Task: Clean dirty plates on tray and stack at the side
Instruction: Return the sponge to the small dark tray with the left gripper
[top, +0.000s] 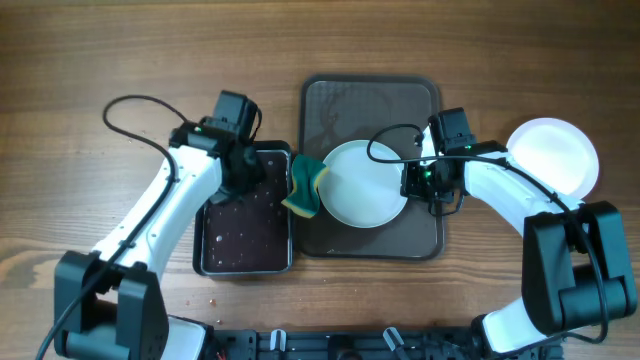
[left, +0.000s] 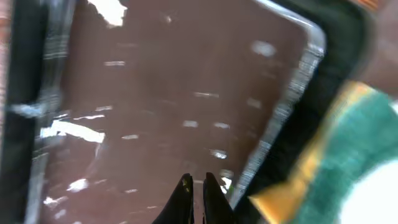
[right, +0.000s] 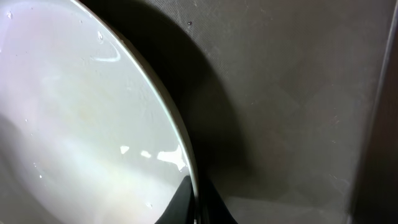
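A white plate (top: 362, 184) lies on the dark tray (top: 371, 100) in the middle. My right gripper (top: 412, 183) is shut on the plate's right rim; the wrist view shows its fingers (right: 194, 200) pinching the rim of the plate (right: 81, 112). A green and yellow sponge (top: 304, 185) lies between the plate's left edge and the dark bin (top: 244, 225); it also shows blurred in the left wrist view (left: 336, 149). My left gripper (left: 193, 198) is shut and empty above the bin's floor (left: 155, 106), left of the sponge (top: 245, 165). A second white plate (top: 553, 155) lies on the table at the right.
The dark bin holds several drops of water. A few crumbs lie on the table (top: 215, 298) below the bin. Cables loop over both arms.
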